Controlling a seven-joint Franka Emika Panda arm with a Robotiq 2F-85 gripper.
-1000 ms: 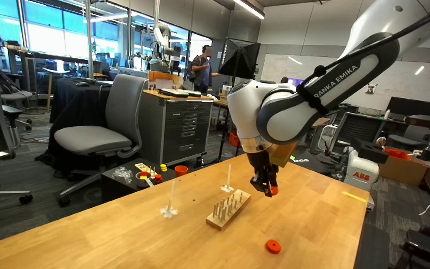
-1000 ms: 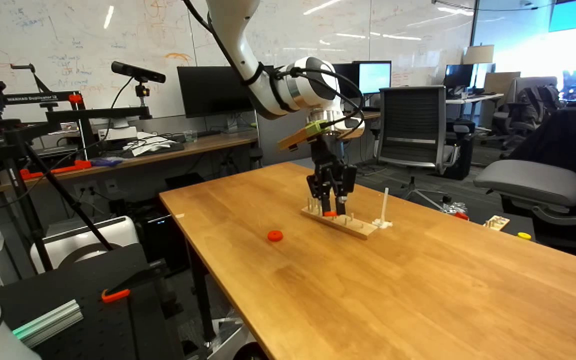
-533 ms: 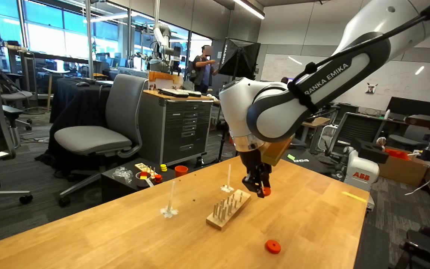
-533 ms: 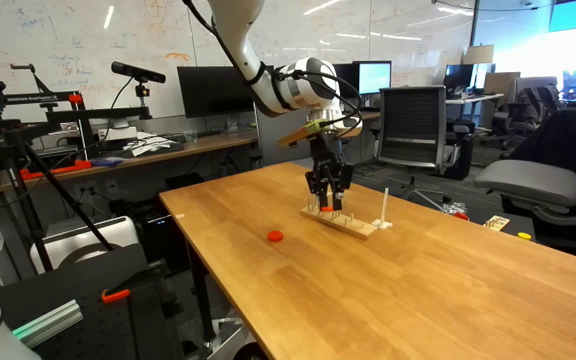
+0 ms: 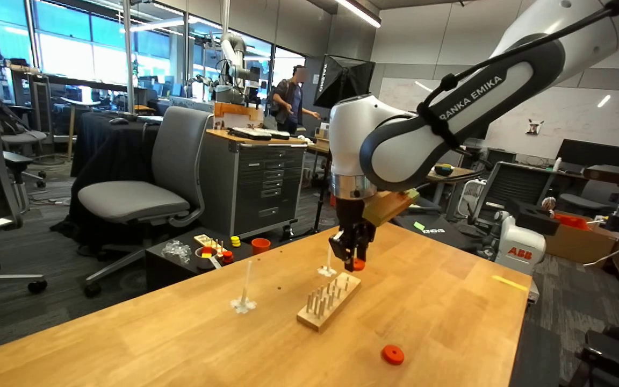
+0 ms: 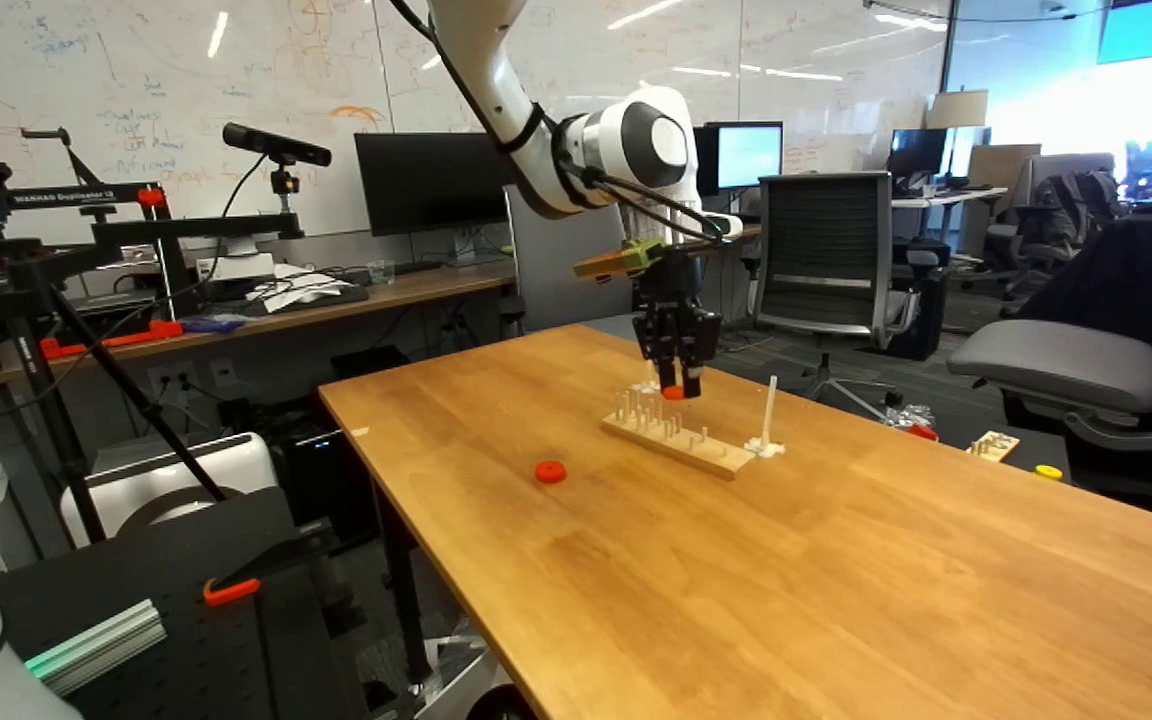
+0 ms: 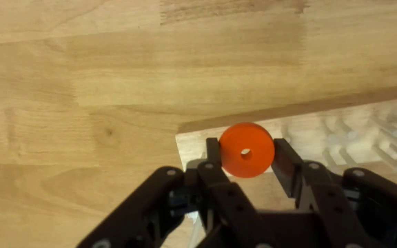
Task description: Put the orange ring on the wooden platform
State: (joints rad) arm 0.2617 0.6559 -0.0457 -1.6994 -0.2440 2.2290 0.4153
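Note:
The orange ring [image 7: 246,136] is a small disc with a centre hole, held level between the fingers [image 7: 213,148] in the wrist view. My gripper [image 5: 355,264] is shut on it; the ring shows at the fingertips in both exterior views [image 5: 360,264] [image 6: 674,393]. The wooden platform [image 5: 310,323], a pale oblong board with several upright pegs, lies on the table. In the wrist view the ring is over the platform's [image 7: 189,143] end with fewest pegs and covers part of it. In an exterior view the ring is raised above the platform [image 6: 722,461], apart from it.
A redder small piece [image 5: 393,355] lies on the table [image 5: 449,317], apart from the platform. Two thin rod stands [image 5: 244,305] [image 5: 328,271] are fixed to the table, one just behind the gripper. A black side table [image 5: 180,274] with small parts stands beyond the table edge.
My gripper, holding the ring, has moved up and towards the left in an exterior view, and it now stands more upright. The platform and the redder piece have not moved.

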